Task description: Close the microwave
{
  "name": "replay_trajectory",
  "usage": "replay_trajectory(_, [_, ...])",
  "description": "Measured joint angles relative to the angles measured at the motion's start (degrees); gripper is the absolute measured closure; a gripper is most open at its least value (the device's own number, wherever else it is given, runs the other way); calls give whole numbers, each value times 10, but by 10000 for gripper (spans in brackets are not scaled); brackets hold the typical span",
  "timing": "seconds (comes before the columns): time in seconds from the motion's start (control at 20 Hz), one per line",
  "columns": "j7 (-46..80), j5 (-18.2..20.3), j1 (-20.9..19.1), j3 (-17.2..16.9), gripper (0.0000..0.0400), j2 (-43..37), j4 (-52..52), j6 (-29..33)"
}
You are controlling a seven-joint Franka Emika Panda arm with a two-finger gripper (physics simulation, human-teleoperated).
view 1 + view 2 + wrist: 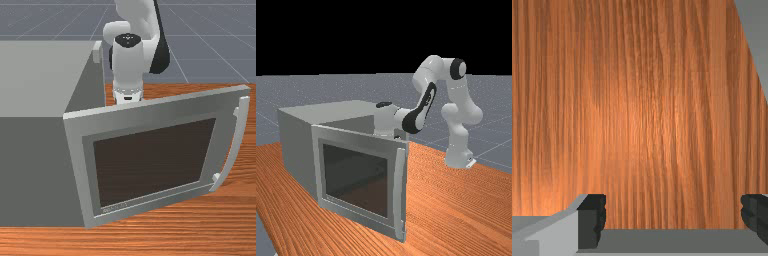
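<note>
Arm (457, 91) white to pale grey, smooth rounded segments. Upper joint cap (459, 69) pale, ringed in black. Long black panel (428, 103) down one link — small light marking on it. Wrist housing (127, 62) white, rounded, topped by a black oval cap (128, 40) with little pale marks. Collar (128, 94) below: tiny dots, one dark slot. Jaws light grey — blocky black pads (590, 222), notched along the edge. Base (458, 159) white, flared.

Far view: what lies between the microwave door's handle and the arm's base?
In the far view, the door's narrow outer edge comes beside the handle; from there to the arm's base stretches orange-brown wood tabletop.
</note>
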Motion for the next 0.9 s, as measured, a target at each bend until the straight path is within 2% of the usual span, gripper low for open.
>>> replay_trajectory(0.05, [0, 0, 0, 0, 157, 0, 0, 0])
replay_trajectory(0.1, [0, 0, 0, 0, 252, 0, 0, 0])
replay_trajectory(0.15, [0, 0, 0, 0, 310, 0, 0, 0])
replay_trajectory(0.2, [0, 0, 0, 0, 346, 0, 0, 0])
replay_trajectory(0.3, [-8, -1, -1, 1, 380, 12, 20, -8])
replay_trajectory(0.45, [-34, 2, -14, -1, 395, 21, 34, -13])
replay_trajectory(0.55, [-30, 5, -20, -5, 398, -5, 45, -65])
replay_trajectory(0.75, [-20, 3, -19, -7, 400, -71, 133, -215])
replay_trajectory(0.9, [-22, -5, -17, -7, 400, -86, 182, -272])
